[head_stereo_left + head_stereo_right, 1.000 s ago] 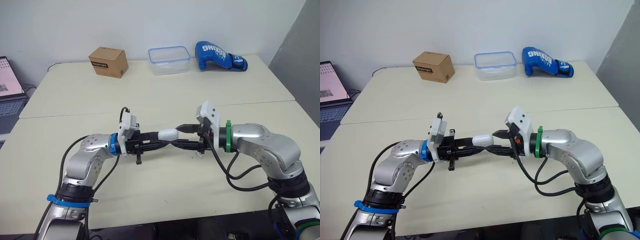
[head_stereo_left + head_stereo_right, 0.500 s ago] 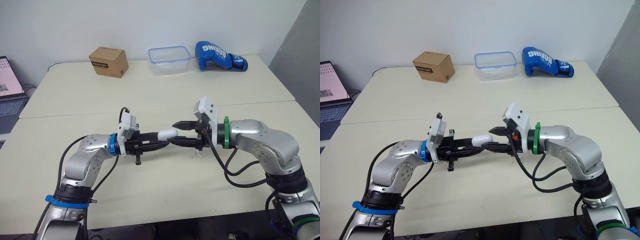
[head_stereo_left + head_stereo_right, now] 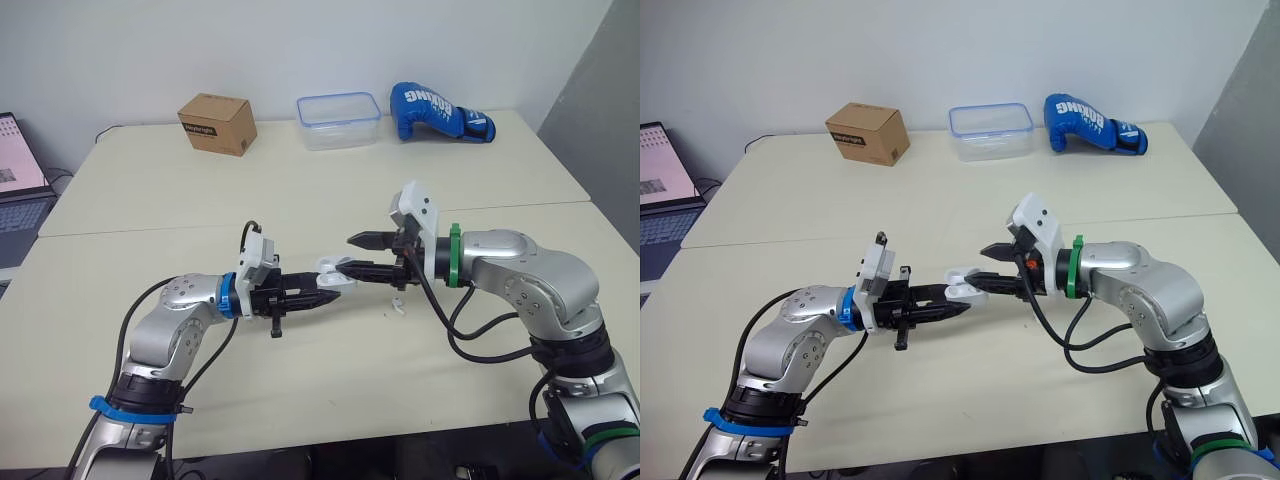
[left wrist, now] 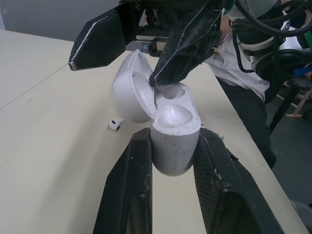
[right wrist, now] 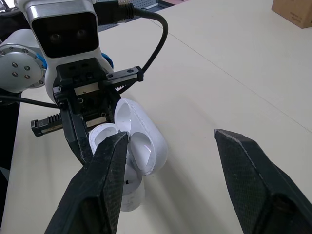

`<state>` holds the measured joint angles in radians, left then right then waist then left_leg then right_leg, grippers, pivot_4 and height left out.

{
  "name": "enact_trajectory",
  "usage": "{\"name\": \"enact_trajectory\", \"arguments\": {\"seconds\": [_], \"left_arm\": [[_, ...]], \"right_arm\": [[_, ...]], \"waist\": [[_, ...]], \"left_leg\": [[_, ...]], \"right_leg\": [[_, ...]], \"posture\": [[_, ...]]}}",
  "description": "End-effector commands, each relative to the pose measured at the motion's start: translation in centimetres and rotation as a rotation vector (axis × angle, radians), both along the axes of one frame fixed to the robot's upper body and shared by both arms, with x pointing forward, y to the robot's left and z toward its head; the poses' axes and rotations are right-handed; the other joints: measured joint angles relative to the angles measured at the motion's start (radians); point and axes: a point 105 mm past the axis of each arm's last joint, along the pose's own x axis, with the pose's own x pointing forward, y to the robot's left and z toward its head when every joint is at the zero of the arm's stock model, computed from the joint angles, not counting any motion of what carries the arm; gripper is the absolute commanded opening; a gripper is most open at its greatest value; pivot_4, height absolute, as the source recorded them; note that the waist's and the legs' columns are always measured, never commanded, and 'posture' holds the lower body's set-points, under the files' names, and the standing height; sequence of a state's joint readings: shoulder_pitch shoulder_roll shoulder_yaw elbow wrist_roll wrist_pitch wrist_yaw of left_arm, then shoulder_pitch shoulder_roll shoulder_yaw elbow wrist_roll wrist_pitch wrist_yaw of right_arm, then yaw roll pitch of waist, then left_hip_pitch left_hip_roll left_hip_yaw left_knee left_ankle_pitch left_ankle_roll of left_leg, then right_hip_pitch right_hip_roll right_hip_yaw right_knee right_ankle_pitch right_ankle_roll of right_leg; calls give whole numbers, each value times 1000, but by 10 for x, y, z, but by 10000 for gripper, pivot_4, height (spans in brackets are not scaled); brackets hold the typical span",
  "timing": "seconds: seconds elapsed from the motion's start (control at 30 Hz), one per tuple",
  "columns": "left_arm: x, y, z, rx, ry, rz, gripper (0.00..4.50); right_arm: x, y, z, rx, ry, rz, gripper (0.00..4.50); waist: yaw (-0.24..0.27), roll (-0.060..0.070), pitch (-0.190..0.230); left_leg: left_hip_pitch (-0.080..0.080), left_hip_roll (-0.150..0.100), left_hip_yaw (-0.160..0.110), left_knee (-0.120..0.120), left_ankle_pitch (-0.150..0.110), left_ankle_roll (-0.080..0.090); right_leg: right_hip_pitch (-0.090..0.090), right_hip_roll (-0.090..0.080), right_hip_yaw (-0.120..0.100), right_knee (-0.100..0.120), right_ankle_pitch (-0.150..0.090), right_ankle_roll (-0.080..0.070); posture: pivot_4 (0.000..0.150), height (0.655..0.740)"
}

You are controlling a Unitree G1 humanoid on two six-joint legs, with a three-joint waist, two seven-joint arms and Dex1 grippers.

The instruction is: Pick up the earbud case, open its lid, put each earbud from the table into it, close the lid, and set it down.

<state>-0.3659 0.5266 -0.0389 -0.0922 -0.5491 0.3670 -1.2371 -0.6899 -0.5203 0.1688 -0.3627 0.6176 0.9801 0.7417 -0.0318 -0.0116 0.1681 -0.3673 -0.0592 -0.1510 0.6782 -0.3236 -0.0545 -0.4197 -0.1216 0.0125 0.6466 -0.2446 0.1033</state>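
Lid [image 4: 129,87] up on the earbud case [image 4: 174,122], and that explains the whole pose. The left gripper [image 4: 174,141] has its two black fingers clamped on the case's lower body, one on either side. The open mouth is turned upward, so the base cannot twist while the top is worked. The case is held clear of the table [image 3: 330,390], not resting on it. Facing it, the right gripper [image 3: 347,254] has its fingers partly open with nothing between them. Its lower fingertip sits right where the lid meets the body, touching or very nearly, which reads as a prying contact propping the lid back. The wells inside look pale, and it is hard to tell whether anything is seated in them. One white earbud [image 4: 114,125] lies on the table under the right arm, apart from both grippers. The free right gripper looks like the natural one to fetch it while the left presents the open case. Opening looks done and loading not yet begun. At the far edge, well apart from all this, stand a cardboard box [image 3: 215,123], a clear plastic container with a blue rim [image 3: 338,120] and a blue boxing glove [image 3: 440,111]. A laptop [image 3: 20,190] sits off to the left.
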Motion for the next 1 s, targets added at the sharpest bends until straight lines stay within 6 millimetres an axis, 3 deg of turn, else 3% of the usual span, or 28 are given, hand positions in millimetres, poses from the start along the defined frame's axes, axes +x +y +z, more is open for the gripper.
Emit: {"name": "enact_trajectory", "arguments": {"seconds": [0.03,0.2,0.3,0.47,0.53,0.7,1.0], "left_arm": [[4,4,13,-32,-47,24,8402],[16,16,13,-21,-60,76,8402],[21,20,16,-23,-73,94,8402],[24,21,20,-27,-85,95,8402],[24,19,21,-24,-94,89,8402],[23,17,22,-18,-103,79,8402],[19,19,22,-1,-101,74,8402]], "right_arm": [[-12,-2,24,35,-24,66,28906],[-17,-18,31,-50,7,50,28906],[-14,-33,11,-169,5,-32,28906],[1,-52,-44,-352,64,-225,28906],[7,-53,-58,-379,72,-296,28906],[7,-43,-73,-356,88,-346,28906],[8,-53,-93,-399,91,-431,28906]], "waist": [[0,0,0],[1,0,0],[3,0,0],[2,0,0],[1,0,0],[1,0,0],[1,0,0]], "left_leg": [[0,0,0,0,0,0],[0,0,0,0,0,0],[0,0,0,0,0,0],[0,0,1,0,0,0],[0,0,1,0,0,0],[0,0,1,0,0,0],[0,0,1,0,0,0]], "right_leg": [[0,0,0,0,0,0],[0,0,-1,0,0,0],[0,0,-1,-1,0,0],[0,0,0,0,0,0],[0,0,1,1,0,0],[-1,0,1,0,0,0],[0,0,1,0,0,0]], "posture": [[1500,7307],[1500,7307],[1500,7307],[1500,7307],[1500,7307],[1500,7307],[1500,7307]]}}
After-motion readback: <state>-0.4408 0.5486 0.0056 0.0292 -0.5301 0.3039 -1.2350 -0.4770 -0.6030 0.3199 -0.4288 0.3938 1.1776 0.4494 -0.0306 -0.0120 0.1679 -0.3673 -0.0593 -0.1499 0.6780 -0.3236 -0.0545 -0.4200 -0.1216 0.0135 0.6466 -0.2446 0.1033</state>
